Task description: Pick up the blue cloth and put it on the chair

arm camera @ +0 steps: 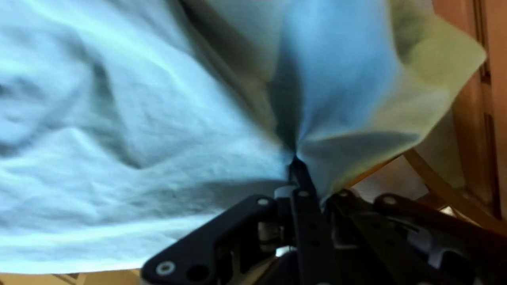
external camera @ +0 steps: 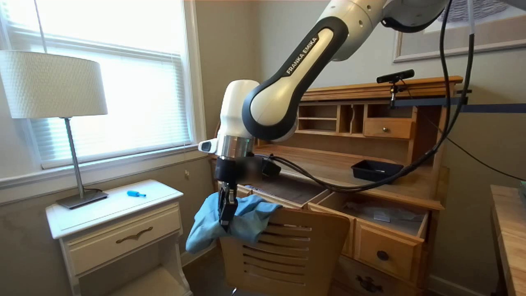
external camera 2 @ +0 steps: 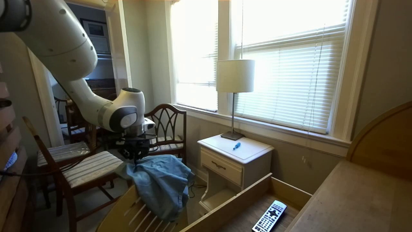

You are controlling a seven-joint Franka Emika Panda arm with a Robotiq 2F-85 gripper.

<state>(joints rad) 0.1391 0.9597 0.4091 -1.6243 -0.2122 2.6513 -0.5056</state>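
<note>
The blue cloth [external camera: 257, 218] is bunched at the top of the light wooden chair's slotted backrest [external camera: 287, 255]. In an exterior view the cloth [external camera 2: 164, 187] hangs in folds over the upper part of that backrest [external camera 2: 128, 214]. My gripper [external camera: 226, 224] points down and is shut on the cloth beside the backrest's top corner. In the wrist view the fingers [arm camera: 301, 174] pinch the cloth [arm camera: 138, 138], which fills most of the picture. The gripper [external camera 2: 135, 158] also shows above the cloth, its fingertips partly hidden. The chair's seat is hidden.
A white nightstand [external camera: 123, 216] bears a lamp [external camera: 74, 160] and a small blue object [external camera: 135, 193]. A wooden desk [external camera: 320, 158] with open drawers stands behind the chair, with a black tray [external camera: 376, 170] on it. A remote [external camera 2: 269, 216] lies in a drawer. Dark wooden chairs [external camera 2: 165, 129] stand near the arm.
</note>
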